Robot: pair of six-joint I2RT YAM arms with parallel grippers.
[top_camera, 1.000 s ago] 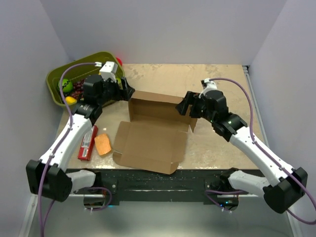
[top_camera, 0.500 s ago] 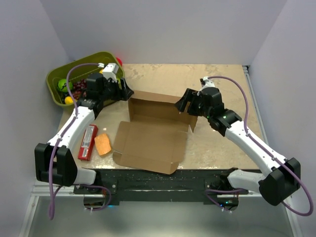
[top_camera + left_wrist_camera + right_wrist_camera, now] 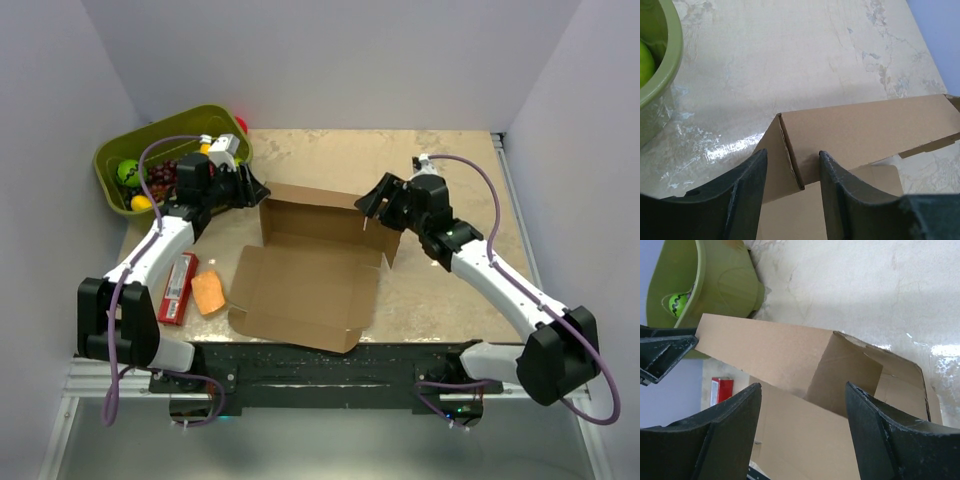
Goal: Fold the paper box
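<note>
While the left pincer (image 3: 792, 155) straddles the far-left corner of the paper box (image 3: 865, 125), its dark fingers (image 3: 752, 185) part-way apart with a sliver of space on either side of the cardboard, the right pincer (image 3: 803, 386) stands spread wide around the far-right corner, gripping nothing. Plain brown corrugated board, the box lies half-formed in the middle of the worktop (image 3: 420, 160) between the two arms: its back wall is raised upright, short side flaps are turned in at both far corners, and the base and a front panel with rounded corners lie flat toward the near edge. Left of the box sit a small orange block (image 3: 208, 293) and a red packet (image 3: 178, 287); an olive-green bin (image 3: 110, 160) holding fruit occupies the far-left corner.
</note>
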